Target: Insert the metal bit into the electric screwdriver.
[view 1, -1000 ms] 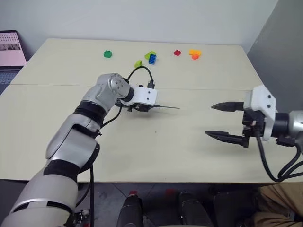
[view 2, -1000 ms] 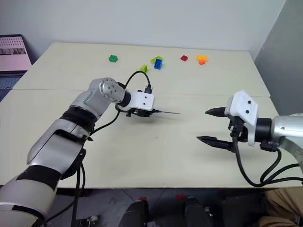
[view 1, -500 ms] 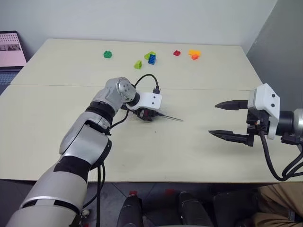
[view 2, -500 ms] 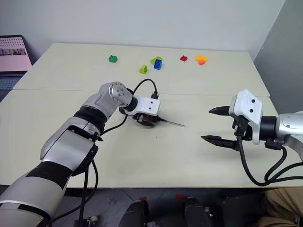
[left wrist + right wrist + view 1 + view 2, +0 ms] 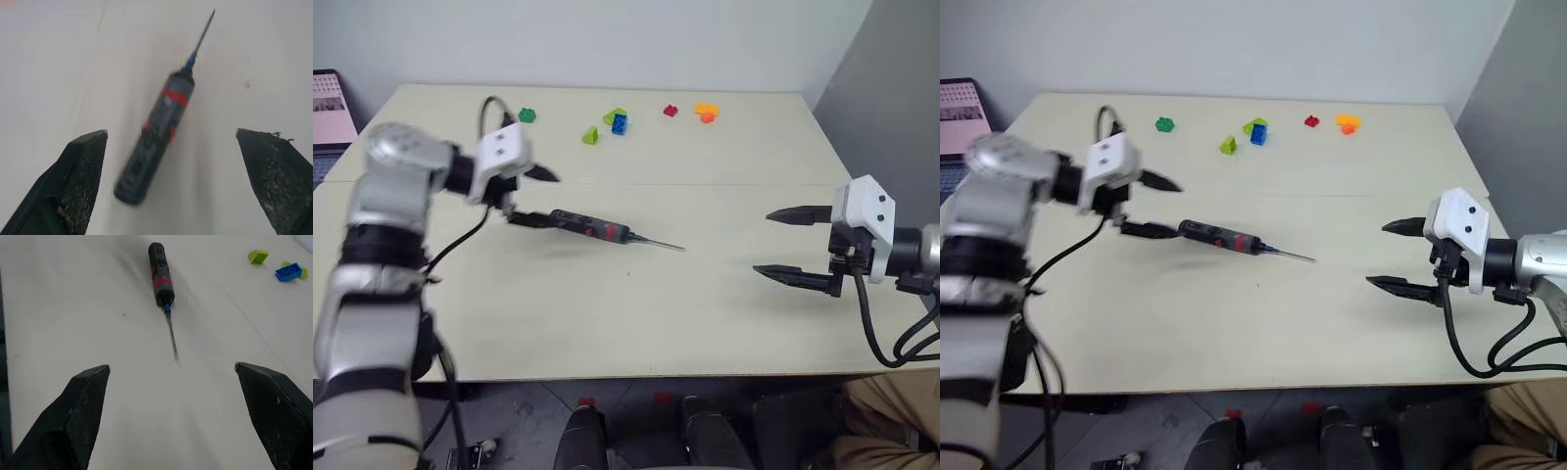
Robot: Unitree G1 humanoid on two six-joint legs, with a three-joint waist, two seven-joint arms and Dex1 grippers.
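The electric screwdriver [image 5: 590, 226], black with red accents, lies flat on the beige table [image 5: 607, 313] near its middle. The metal bit [image 5: 660, 244] sticks out of its front end past a small blue collar and points toward the right arm. My left gripper [image 5: 536, 197] hangs open just left of the tool's rear end, above the table and apart from it. In the left wrist view the screwdriver [image 5: 159, 129] lies between the spread fingers [image 5: 83, 166], untouched. My right gripper [image 5: 781, 243] is open at the right, well clear of the bit's tip, with the tool [image 5: 159, 270] ahead of it.
Several small toy bricks sit along the far side of the table: green [image 5: 527, 115], lime and blue [image 5: 617, 120], red [image 5: 671, 111], orange [image 5: 707, 112]. A screen [image 5: 333, 93] stands off the table's far left corner. A seam crosses the tabletop.
My left gripper has opened, let go of the screwdriver and pulled back to the left and upward. The screwdriver with the bit now lies on the table. The right gripper has kept its place.
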